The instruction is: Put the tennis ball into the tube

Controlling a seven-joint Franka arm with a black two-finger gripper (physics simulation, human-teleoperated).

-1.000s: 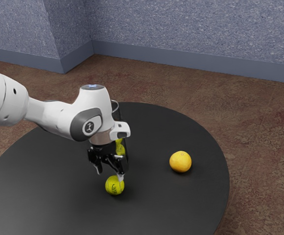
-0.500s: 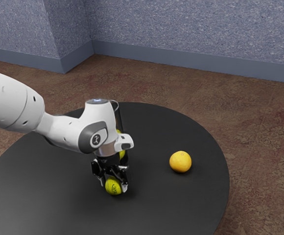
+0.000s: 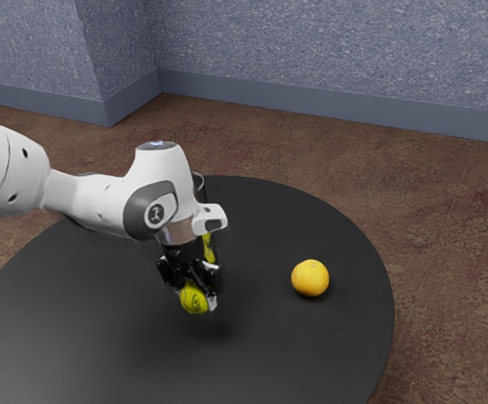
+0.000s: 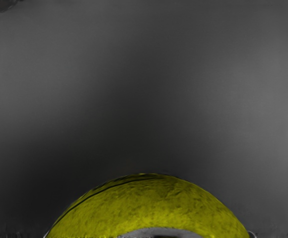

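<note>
Jaws clamped on the tennis ball (image 3: pixel 194 299), held above the table (image 3: pixel 358 278) well inside its rim, the gripper (image 3: pixel 197 297) should rise higher than the tube (image 3: pixel 209 246) before easing across.

Clear, upright, round-rimmed tube (image 3: pixel 203 195), yellow-green contents partly visible, stood just beyond the black two-finger gripper (image 3: pixel 196 298) in the ext. view: main obstacle on that side. Hand hid part of it, so exact gap unclear. Round, smooth orange fruit (image 3: pixel 310 279) sat well apart, toward ext. view's right, w/ a wide strip of round black tabletop (image 3: pixel 265 328) betw. it & gripper: room to pass. Low gap also lay betw. tabletop & the held fuzzy yellow-green tennis ball (image 3: pixel 193 300).
</note>
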